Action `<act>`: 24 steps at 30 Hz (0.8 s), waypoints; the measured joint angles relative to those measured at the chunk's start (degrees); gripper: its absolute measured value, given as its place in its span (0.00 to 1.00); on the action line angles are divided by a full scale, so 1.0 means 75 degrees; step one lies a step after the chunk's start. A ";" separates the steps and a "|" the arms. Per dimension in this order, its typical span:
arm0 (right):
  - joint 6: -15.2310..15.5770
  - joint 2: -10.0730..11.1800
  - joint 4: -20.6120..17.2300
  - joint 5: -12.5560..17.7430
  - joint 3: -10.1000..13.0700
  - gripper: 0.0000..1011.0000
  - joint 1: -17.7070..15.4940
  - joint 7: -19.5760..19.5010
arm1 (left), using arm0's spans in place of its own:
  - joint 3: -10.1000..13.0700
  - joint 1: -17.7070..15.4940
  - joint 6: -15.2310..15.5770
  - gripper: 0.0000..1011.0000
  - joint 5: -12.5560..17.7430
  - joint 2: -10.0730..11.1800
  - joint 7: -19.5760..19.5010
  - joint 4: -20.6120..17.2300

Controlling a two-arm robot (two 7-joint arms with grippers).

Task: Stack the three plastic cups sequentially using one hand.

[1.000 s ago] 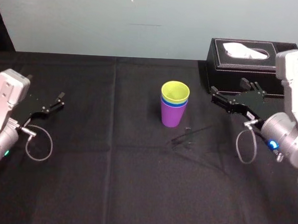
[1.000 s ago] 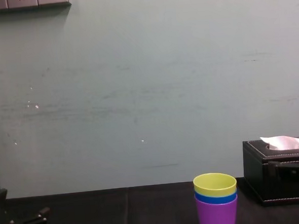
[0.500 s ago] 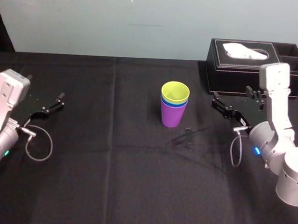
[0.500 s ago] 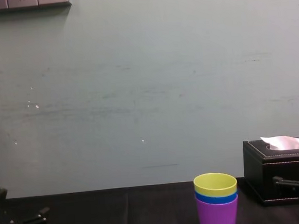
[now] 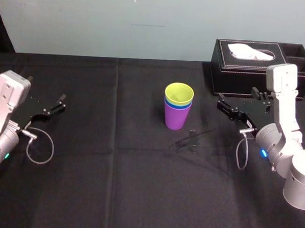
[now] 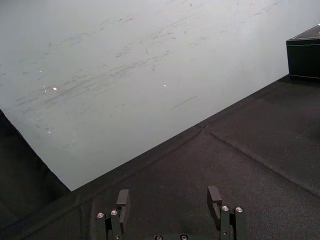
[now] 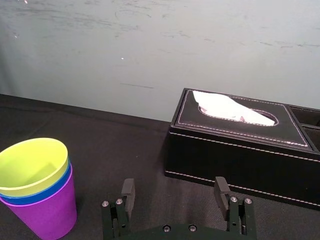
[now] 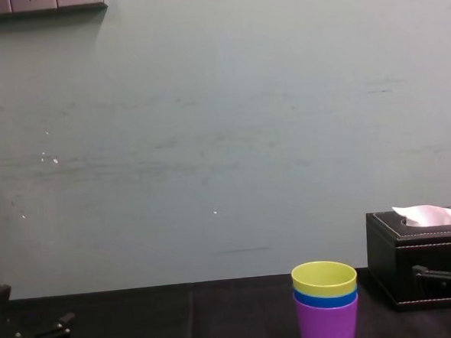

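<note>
Cups (image 5: 177, 113) — nested, likely light and slick — would suit a rim pinch; right gripper (image 7: 174, 186) and left gripper (image 6: 168, 194) jaws stand apart.

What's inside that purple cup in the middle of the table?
A blue cup sits inside the purple cup, with a yellow-green cup inside that. Only the blue cup's rim band shows; its lower part is covered by the purple wall.
</note>
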 joint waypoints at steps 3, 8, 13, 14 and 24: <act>-0.0005 0.0002 -0.0001 0.0010 0.0002 0.99 -0.0001 0.0003 | 0.0000 0.0000 0.0000 1.00 0.0000 0.0000 0.0000 0.0000; -0.0011 0.0005 -0.0006 0.0022 0.0006 0.99 -0.0005 0.0007 | 0.0000 0.0000 0.0000 1.00 0.0000 0.0000 0.0000 0.0000; -0.0015 0.0005 -0.0009 0.0025 0.0007 0.99 -0.0006 0.0010 | 0.0001 0.0001 0.0000 1.00 0.0000 0.0000 0.0000 0.0000; -0.0017 0.0005 -0.0009 0.0025 0.0007 0.99 -0.0006 0.0011 | 0.0000 0.0000 0.0000 1.00 0.0000 0.0000 0.0000 0.0000; -0.0020 0.0005 -0.0009 0.0032 0.0007 0.99 -0.0006 0.0016 | 0.0001 0.0000 0.0000 1.00 0.0000 0.0000 0.0000 0.0000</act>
